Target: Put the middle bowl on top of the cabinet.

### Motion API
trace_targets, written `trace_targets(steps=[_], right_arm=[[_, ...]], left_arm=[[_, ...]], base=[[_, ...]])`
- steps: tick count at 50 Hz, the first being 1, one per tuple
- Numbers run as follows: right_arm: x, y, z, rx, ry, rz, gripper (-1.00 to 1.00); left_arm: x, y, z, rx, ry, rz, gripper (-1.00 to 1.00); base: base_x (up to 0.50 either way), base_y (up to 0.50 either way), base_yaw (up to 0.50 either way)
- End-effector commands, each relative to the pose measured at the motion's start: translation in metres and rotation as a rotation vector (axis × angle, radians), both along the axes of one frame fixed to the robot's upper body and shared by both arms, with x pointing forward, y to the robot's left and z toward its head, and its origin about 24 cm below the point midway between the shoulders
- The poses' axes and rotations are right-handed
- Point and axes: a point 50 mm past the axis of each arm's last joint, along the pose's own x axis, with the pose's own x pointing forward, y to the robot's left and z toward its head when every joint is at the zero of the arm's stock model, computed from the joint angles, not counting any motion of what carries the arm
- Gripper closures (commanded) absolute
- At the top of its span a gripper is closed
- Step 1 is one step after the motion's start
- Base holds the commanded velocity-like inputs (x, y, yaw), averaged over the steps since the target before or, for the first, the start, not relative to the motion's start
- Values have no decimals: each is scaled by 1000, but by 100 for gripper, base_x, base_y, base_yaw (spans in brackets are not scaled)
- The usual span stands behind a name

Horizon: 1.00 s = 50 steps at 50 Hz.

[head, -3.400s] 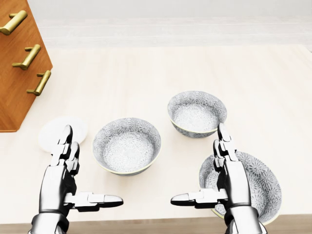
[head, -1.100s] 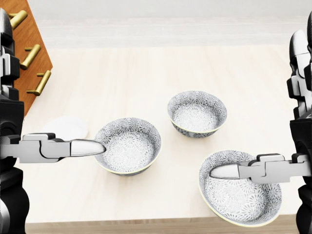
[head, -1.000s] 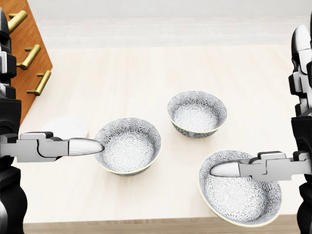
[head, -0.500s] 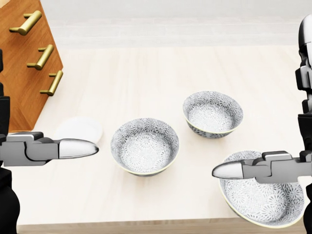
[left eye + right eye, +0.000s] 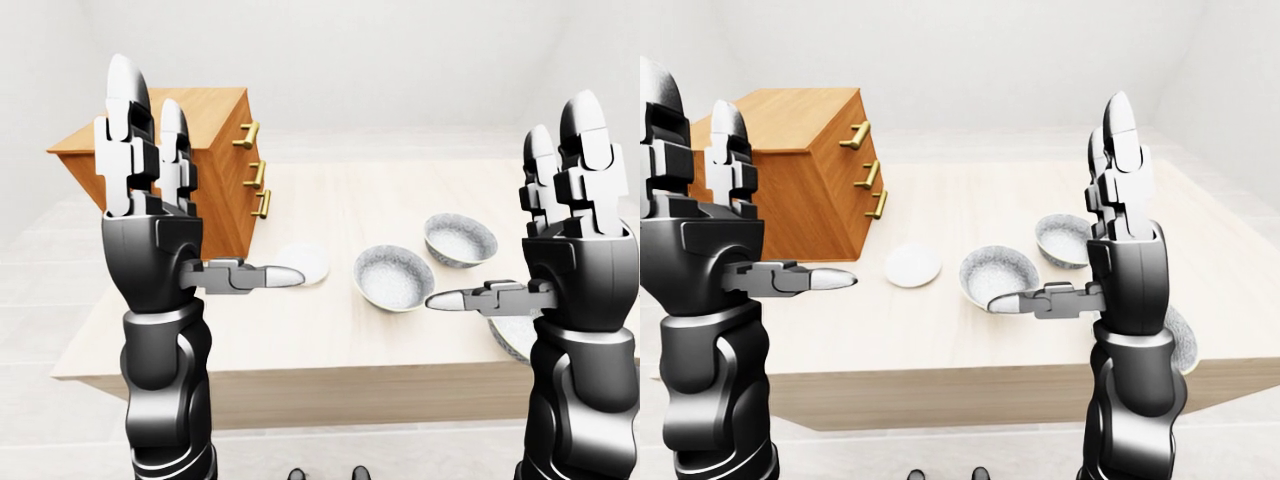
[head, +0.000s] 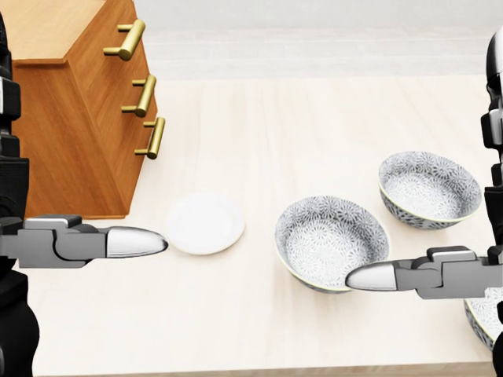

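Both the left hand and right hand are hovering spread and empty while the grey patterned middle bowl is sitting on the pale wooden worktop, so lowering squarely onto its rim looks wise.

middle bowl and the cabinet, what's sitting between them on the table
A small white plate lies on the table between the middle bowl and the cabinet, apart from both. The head view shows it best.
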Motion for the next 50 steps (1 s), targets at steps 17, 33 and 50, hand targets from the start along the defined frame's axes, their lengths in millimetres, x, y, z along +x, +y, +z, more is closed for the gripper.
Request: trace_targets(steps=[17,33,50], right_arm=[[-4,3,3,0,-19,21,-100],[-9,4,3,-11,-21,34,-100],[-8,0,-9,8,44,28,-100]], left_arm=[[-1,-2,-2,28,5,13,-100],[-2,-4,1,16,-9,-4,-100],[-3,-5,-2,-1,6,-8,-100]], base=[[6,45,0],[14,43,0],[48,11,0]])
